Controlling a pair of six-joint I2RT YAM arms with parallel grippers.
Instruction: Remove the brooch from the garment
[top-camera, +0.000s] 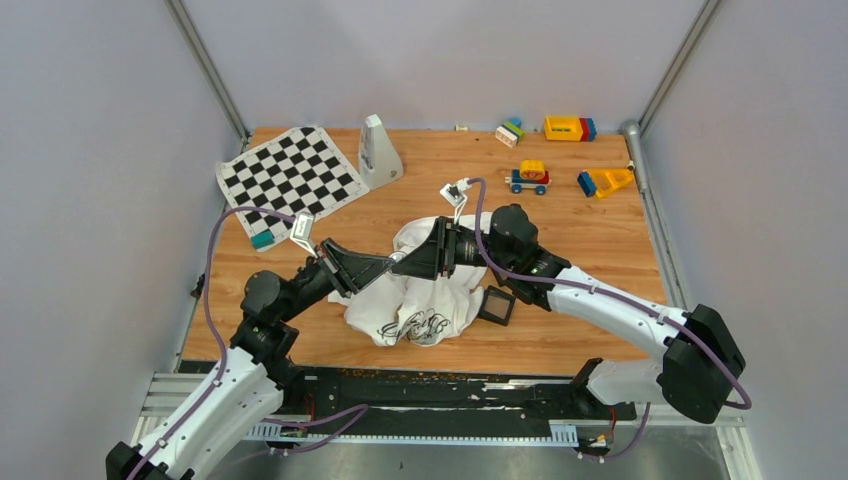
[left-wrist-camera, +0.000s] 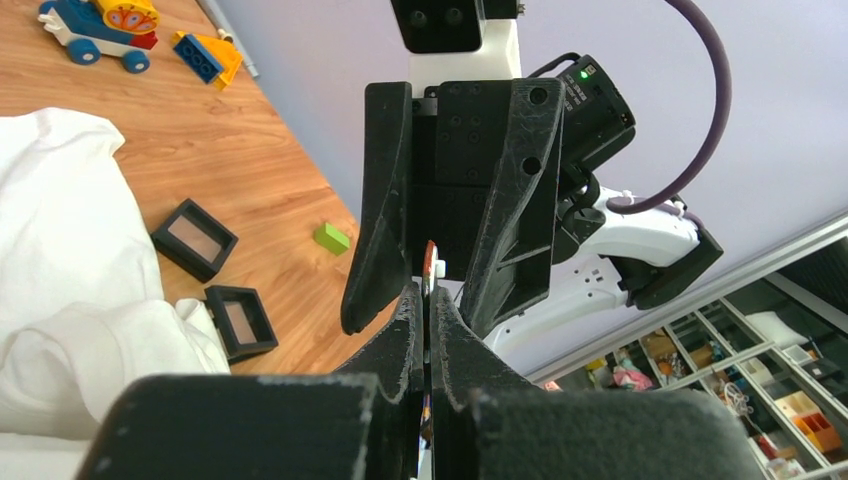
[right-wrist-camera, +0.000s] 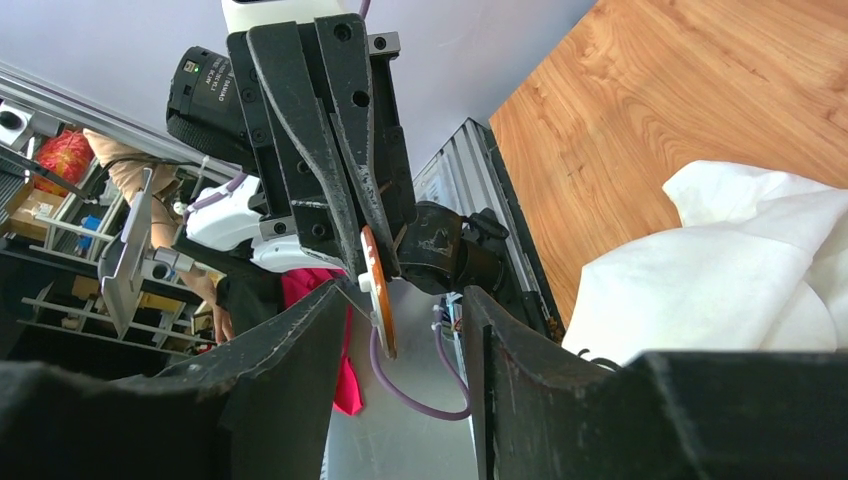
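Note:
The white garment (top-camera: 420, 300) lies crumpled at the table's middle; it also shows in the left wrist view (left-wrist-camera: 70, 250) and the right wrist view (right-wrist-camera: 720, 260). The two grippers meet tip to tip high above its left part. My left gripper (top-camera: 392, 263) (left-wrist-camera: 427, 295) is shut on the brooch (left-wrist-camera: 430, 262), a thin disc seen edge-on with an orange rim (right-wrist-camera: 378, 295). My right gripper (top-camera: 408, 264) (right-wrist-camera: 405, 296) is open, its jaws on either side of the brooch without touching it. The brooch is held clear of the cloth.
Two small black square boxes (left-wrist-camera: 195, 238) (left-wrist-camera: 240, 320) lie right of the garment, one showing from above (top-camera: 496, 305). A green block (left-wrist-camera: 332, 238) sits near them. A checkerboard (top-camera: 290, 178), a white wedge-shaped object (top-camera: 378, 150) and toy blocks and a car (top-camera: 527, 177) stand at the back.

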